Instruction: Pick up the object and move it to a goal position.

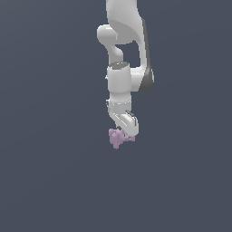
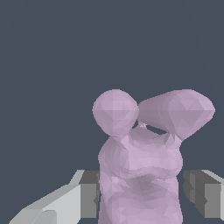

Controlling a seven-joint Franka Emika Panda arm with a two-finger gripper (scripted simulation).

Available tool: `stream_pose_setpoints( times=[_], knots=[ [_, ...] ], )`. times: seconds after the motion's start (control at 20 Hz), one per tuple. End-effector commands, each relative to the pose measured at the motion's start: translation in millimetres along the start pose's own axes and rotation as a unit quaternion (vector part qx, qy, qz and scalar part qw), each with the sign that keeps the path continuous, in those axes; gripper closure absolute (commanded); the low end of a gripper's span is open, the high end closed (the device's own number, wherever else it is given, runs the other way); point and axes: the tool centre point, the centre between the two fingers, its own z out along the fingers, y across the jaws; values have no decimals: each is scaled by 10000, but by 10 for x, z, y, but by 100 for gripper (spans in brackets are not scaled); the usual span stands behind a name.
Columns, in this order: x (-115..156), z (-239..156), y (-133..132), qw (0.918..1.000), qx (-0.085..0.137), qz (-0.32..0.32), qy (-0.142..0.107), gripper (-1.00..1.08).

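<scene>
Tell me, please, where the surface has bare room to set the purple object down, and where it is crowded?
The dark grey surface lies bare all around: toward the exterior view's left, its right, and below the purple object. The only crowded spot is at the gripper itself, where the fingers flank the object on both sides. Whether the object touches the surface cannot be told.
</scene>
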Motion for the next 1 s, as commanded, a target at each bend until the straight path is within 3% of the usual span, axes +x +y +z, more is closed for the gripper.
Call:
stream_pose_setpoints(
  times=[0.0,0.4,0.95],
  knots=[
    [80,-101,-257,9992,385,-68,111,108],
    [257,-494,-926,9883,1450,-264,400,108],
    [374,-1002,-1472,9666,2438,-447,658,108]
  ],
)
